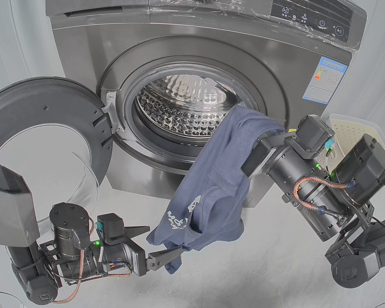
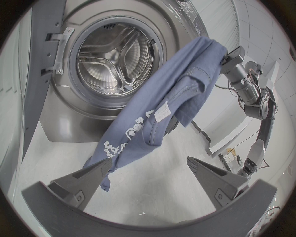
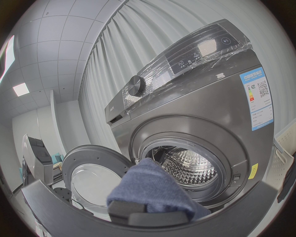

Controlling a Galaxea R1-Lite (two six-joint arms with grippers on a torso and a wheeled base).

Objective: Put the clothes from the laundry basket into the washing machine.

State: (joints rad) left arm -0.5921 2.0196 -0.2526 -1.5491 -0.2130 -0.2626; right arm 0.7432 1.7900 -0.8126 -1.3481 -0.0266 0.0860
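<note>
Head view, item list.

- Shirt (image 1: 218, 174): blue, draped from the right pincer (image 3: 148, 213), which is clamped on its upper fold. It sits just in front of the washer (image 1: 205, 47) opening, right side. The hem hangs low beside the left pincer (image 1: 157, 244), whose fingers are spread and hold nothing; contact uncertain.
- Drum (image 2: 114, 58): no clothes seen inside.
- Door (image 1: 44, 115): open wide, left.
- Basket (image 1: 350, 130): right of washer, contents hidden.
- Handling, as judged: push deep past the lip and lift the trailing hem in before release.

Pale curtain (image 3: 101, 77) behind; grey floor (image 1: 255, 285); ceiling light (image 3: 21, 89).
</note>
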